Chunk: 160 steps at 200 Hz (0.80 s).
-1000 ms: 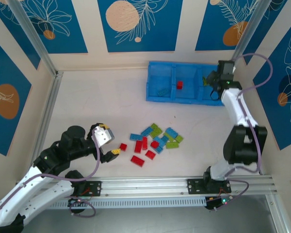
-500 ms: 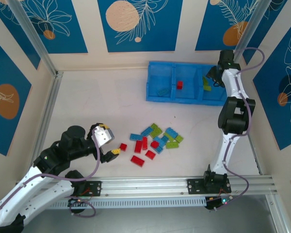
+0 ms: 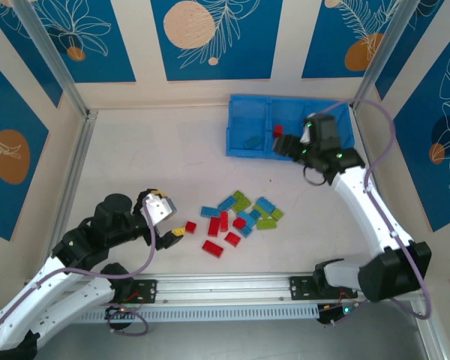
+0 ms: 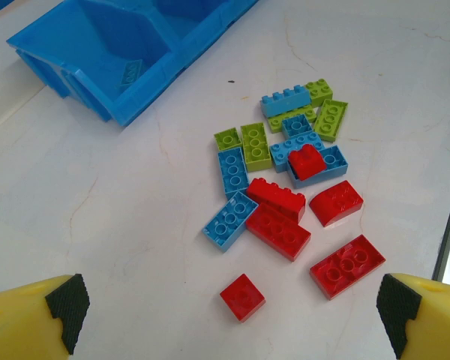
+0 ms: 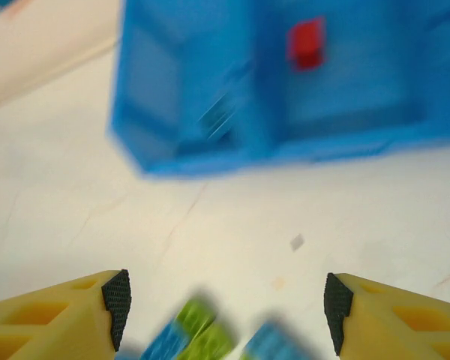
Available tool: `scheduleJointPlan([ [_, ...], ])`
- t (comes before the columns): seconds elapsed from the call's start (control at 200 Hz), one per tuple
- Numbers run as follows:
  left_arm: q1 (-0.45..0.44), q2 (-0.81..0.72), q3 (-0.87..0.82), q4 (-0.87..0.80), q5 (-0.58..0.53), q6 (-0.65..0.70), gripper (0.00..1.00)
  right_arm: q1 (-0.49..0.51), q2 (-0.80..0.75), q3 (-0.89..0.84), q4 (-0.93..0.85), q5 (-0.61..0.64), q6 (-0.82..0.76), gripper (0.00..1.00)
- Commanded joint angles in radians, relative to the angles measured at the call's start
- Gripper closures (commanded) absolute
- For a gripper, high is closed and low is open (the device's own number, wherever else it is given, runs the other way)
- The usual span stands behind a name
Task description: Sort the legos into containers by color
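Red, light blue and lime green legos (image 3: 238,216) lie in a loose pile on the white table, seen close up as legos (image 4: 289,180) in the left wrist view. A small red square brick (image 4: 242,297) sits apart, nearest my left gripper (image 4: 232,311), which is open and empty. That left gripper (image 3: 171,219) hovers left of the pile. The blue tray (image 3: 244,112) holds a blue brick (image 3: 251,142) in its left compartment and a red brick (image 3: 277,131) in the middle one. My right gripper (image 3: 285,146) hangs over the tray's front wall. It is the open, empty right gripper (image 5: 226,306).
The right wrist view is motion-blurred: tray (image 5: 157,112) ahead, green and blue bricks (image 5: 202,334) at the bottom edge. My right arm (image 3: 360,195) covers the tray's right compartment. An aluminium rail (image 3: 285,285) runs along the near edge; walls enclose the table.
My right arm has swung from the tray's right compartment leftward and toward the pile, and now hangs over the tray's front wall. The left arm has not moved.
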Motion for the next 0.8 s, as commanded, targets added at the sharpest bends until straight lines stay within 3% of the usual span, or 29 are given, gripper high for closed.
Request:
scheduleJointPlan([
  [0.0, 0.013, 0.005, -0.010, 0.002, -0.020, -0.015, 0.00, 0.177, -0.033, -0.086, -0.119, 0.033, 0.098, 0.29],
  [0.13, 0.026, 0.023, -0.004, 0.008, -0.004, -0.010, 0.00, 0.351, -0.008, -0.136, -0.179, 0.041, 0.153, 0.29],
  [0.325, 0.043, 0.044, 0.003, 0.002, 0.021, -0.016, 0.00, 0.494, 0.126, -0.146, -0.208, 0.071, 0.046, 0.29],
  [0.525, 0.048, 0.036, -0.002, 0.002, 0.012, -0.020, 0.00, 0.544, 0.283, -0.127, -0.144, 0.054, -0.063, 0.34],
  [0.795, 0.049, 0.043, 0.000, -0.006, -0.001, -0.022, 0.00, 0.564, 0.423, -0.104, -0.106, 0.068, -0.097, 0.36],
])
